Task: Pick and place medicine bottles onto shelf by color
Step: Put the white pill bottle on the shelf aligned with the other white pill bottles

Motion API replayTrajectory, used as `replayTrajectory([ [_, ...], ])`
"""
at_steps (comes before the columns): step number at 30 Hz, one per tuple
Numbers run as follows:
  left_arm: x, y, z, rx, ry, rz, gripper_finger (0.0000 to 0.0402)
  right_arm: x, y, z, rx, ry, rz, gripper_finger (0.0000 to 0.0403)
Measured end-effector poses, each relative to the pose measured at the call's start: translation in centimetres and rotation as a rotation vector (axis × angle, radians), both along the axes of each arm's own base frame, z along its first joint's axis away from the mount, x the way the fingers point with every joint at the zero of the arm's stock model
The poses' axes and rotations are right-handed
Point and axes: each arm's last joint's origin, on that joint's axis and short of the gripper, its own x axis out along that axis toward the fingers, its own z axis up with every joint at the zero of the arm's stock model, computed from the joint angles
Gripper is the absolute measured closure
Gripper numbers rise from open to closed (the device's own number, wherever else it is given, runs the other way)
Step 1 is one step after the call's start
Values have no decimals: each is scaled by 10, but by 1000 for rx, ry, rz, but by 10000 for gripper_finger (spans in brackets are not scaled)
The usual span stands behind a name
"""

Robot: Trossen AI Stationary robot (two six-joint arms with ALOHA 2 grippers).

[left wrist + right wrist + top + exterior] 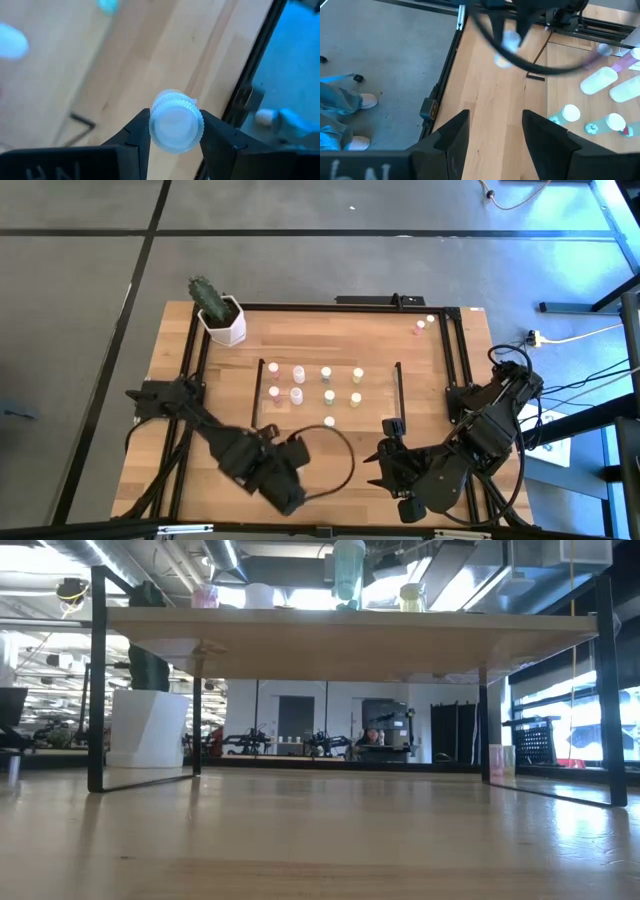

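Left end effector (176, 131) is clamped on a white-capped bottle (175, 122) near the surface's (300, 350) front edge; right end effector (492, 131) sits apart, empty.

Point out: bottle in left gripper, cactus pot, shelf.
bottle (176, 126), left wrist view, ribbed cap top.
cactus pot (226, 326), high view, white rim.
shelf (380, 385), high view, bare board near right end frame.

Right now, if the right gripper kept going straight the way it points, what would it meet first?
Probably bare tabletop: nothing sits between the open fingers of the right gripper. The bottles on the shelf lie off to one side of that line, though depth is hard to judge.
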Motion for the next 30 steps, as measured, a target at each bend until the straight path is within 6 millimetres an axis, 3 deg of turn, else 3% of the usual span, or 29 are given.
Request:
replayTrajectory([
  [5,11,31,2,16,19,52,280,0,0,0,0,0,0,220],
  [11,24,53,1,35,31,53,280,0,0,0,0,0,0,220],
  [20,29,60,0,52,20,83,280,0,0,0,1,0,1,220],
  [30,34,77,-19,77,99,139,280,0,0,0,0,1,1,220],
])
